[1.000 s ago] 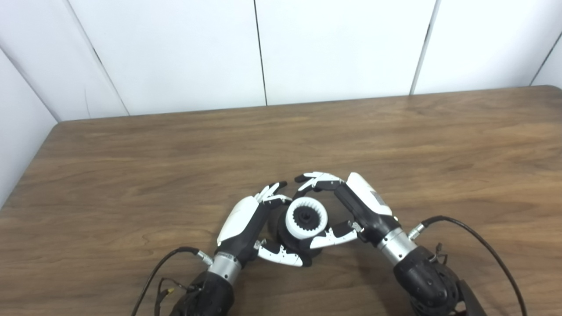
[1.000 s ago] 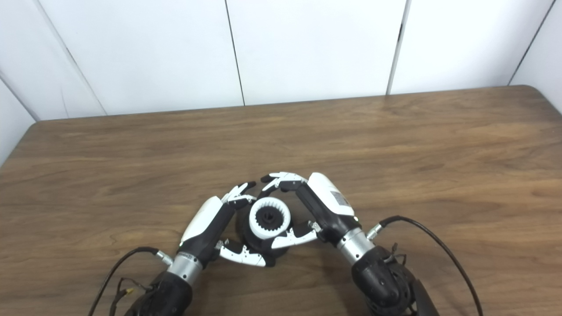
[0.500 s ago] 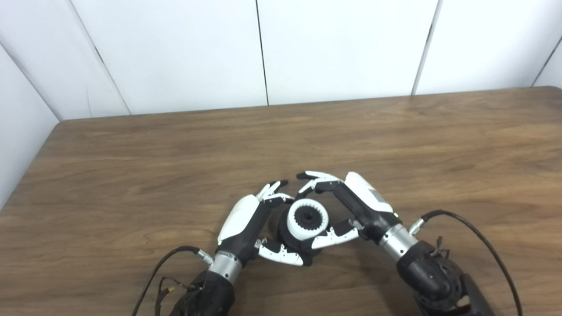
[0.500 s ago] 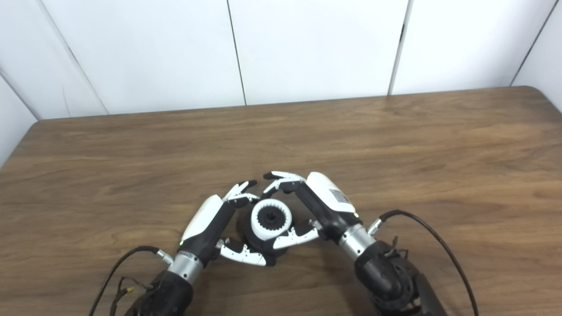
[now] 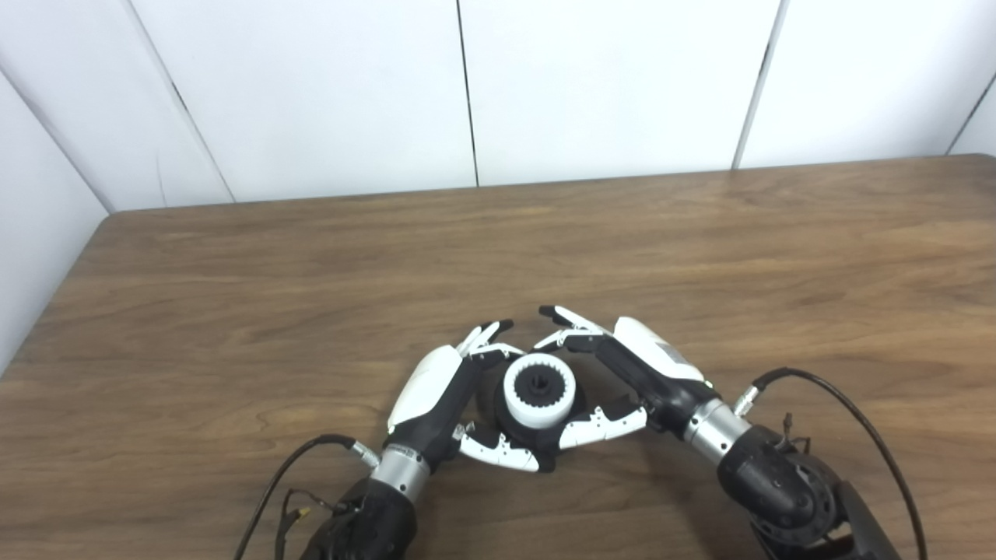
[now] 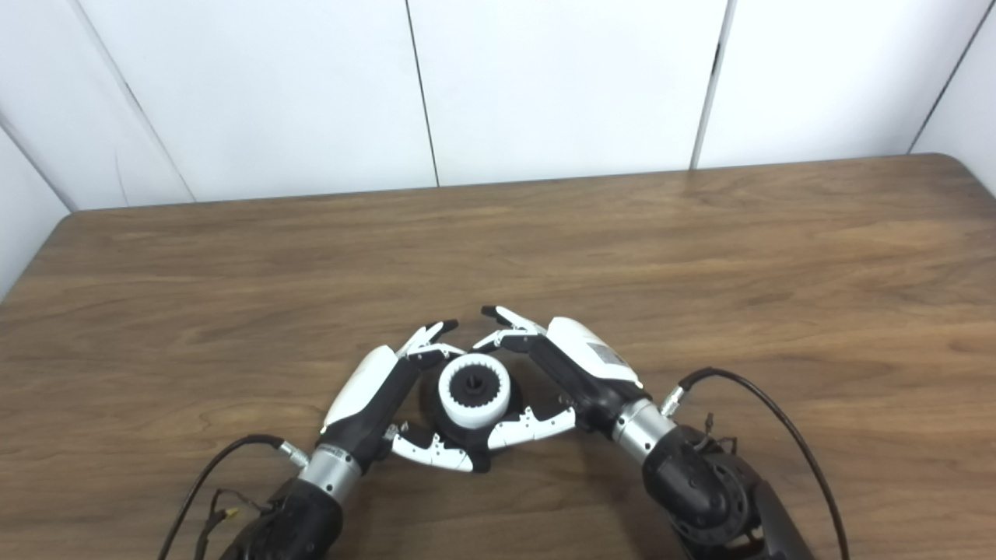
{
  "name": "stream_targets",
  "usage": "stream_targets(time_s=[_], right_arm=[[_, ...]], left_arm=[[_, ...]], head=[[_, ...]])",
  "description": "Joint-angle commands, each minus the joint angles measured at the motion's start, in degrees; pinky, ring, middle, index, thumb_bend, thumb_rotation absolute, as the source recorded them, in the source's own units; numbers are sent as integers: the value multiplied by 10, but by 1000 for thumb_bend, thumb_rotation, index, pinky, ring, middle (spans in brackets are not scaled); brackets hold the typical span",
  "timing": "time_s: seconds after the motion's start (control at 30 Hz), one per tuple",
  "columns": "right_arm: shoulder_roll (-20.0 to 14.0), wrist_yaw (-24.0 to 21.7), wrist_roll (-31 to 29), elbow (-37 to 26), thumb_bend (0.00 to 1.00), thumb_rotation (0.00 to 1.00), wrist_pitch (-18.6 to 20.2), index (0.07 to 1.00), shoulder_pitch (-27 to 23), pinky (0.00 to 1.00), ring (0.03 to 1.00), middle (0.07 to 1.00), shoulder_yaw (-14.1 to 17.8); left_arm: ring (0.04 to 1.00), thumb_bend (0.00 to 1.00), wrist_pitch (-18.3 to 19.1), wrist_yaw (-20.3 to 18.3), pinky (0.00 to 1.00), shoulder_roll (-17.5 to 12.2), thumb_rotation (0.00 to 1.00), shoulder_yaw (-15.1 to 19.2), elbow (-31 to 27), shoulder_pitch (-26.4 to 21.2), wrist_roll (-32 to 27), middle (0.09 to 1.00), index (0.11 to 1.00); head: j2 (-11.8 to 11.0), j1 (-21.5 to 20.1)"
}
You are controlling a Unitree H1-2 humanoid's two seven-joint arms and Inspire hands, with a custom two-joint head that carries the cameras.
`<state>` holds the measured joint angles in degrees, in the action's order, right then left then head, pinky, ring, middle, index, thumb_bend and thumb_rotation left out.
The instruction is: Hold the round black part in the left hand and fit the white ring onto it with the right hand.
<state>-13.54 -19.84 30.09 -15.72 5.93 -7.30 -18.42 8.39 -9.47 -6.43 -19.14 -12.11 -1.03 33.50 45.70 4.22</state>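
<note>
The round black part (image 5: 538, 440) rests on the table near the front edge, with its toothed hub (image 5: 539, 383) showing in the middle. The white ring (image 5: 539, 390) sits around that hub, level on top of the part. My left hand (image 5: 436, 389) is shut on the black part, fingers behind it and thumb (image 5: 498, 453) in front. My right hand (image 5: 642, 369) is open beside the ring on the right. Its fingers (image 5: 564, 333) stretch out past the ring's far side and its thumb (image 5: 603, 426) lies by the part's front right, apart from the ring.
The brown wooden table (image 5: 700, 249) runs back to white wall panels (image 5: 607, 85). A black cable (image 5: 852, 408) loops from my right wrist and another cable (image 5: 292, 465) from my left wrist, both near the front edge.
My right hand's fingers have straightened and come off the white ring, and the hand has drawn back a little to the right. The ring still sits on the black part.
</note>
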Motion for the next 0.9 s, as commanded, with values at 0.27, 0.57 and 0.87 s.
stream_targets(time_s=[0.27, 0.57, 0.87], right_arm=[[-12, -8, -17, -28, 956, 556, 18, 930, -19, 833, 955, 974, 21], [20, 80, -59, -3, 653, 500, -29, 874, 8, 790, 875, 895, 82], [13, 99, -70, 12, 729, 644, -35, 918, 22, 841, 911, 931, 101]], left_arm=[[1000, 934, 5, -5, 980, -3, 195, -4, -3, -9, 4, 968, 590], [1000, 944, -3, 0, 1000, -4, 218, -7, 6, -8, 6, 972, 590], [1000, 944, -5, 1, 1000, -6, 230, -6, 9, -10, 7, 974, 596]], head=[[-3, -3], [-11, -10], [-7, -11]])
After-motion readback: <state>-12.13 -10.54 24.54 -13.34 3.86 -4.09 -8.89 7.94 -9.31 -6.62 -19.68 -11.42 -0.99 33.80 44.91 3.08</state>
